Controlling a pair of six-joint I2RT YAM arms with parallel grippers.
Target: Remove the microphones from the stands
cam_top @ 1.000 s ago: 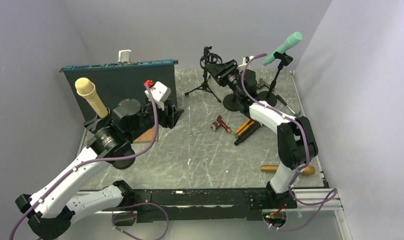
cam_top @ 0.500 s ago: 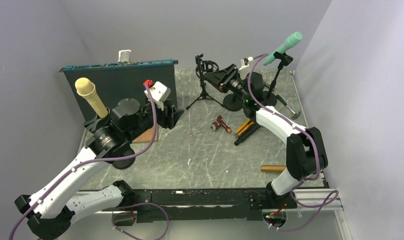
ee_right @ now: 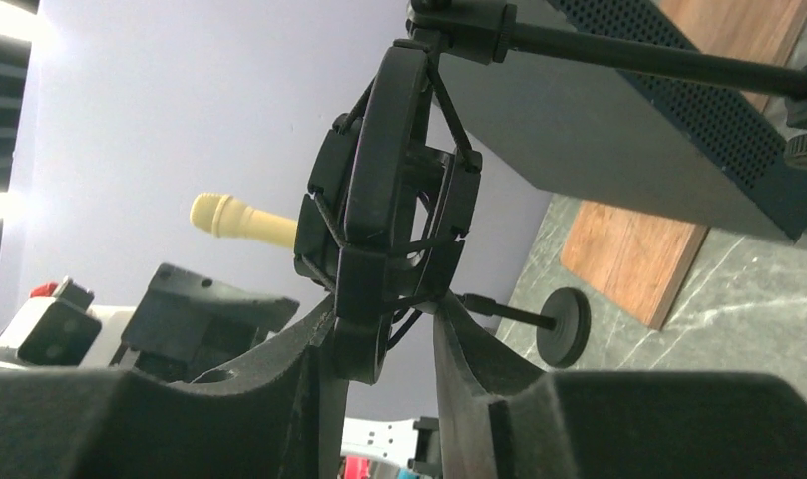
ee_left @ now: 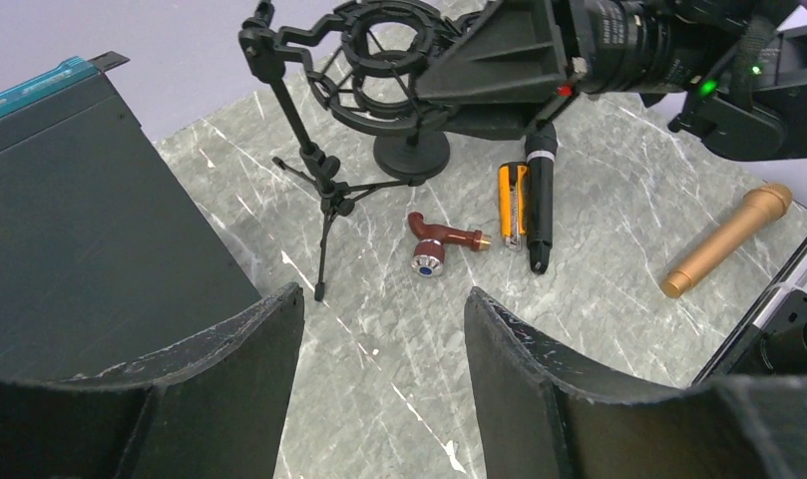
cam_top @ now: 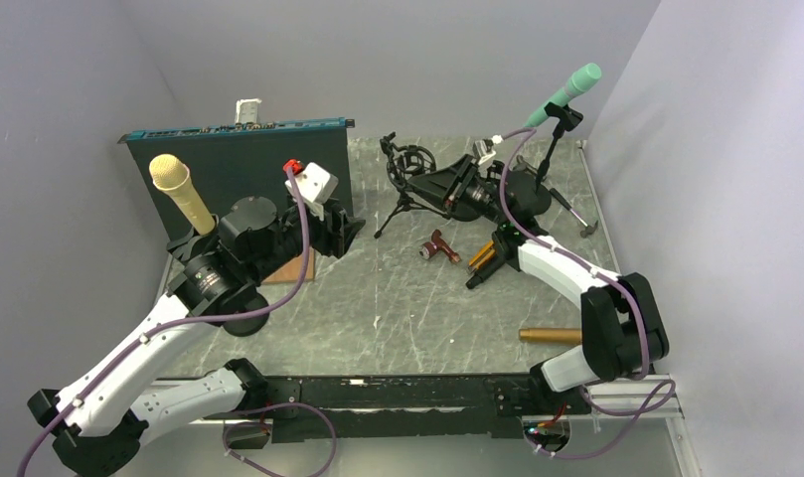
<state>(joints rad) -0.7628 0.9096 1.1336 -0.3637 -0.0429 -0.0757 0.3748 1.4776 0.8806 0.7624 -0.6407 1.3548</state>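
right pincer [ee_right: 384,319] gripping shock mount [ee_right: 374,180], left pincer [ee_left: 384,304] jaws apart

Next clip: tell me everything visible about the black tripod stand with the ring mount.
The tripod stand is black and metal-looking: three thin splayed legs, a slim pole leaning off vertical, and on top a ring-shaped shock mount laced with cords. The ring holds no microphone. It rests on the marbled table. The right gripper pinches the ring's lower edge between its fingers.
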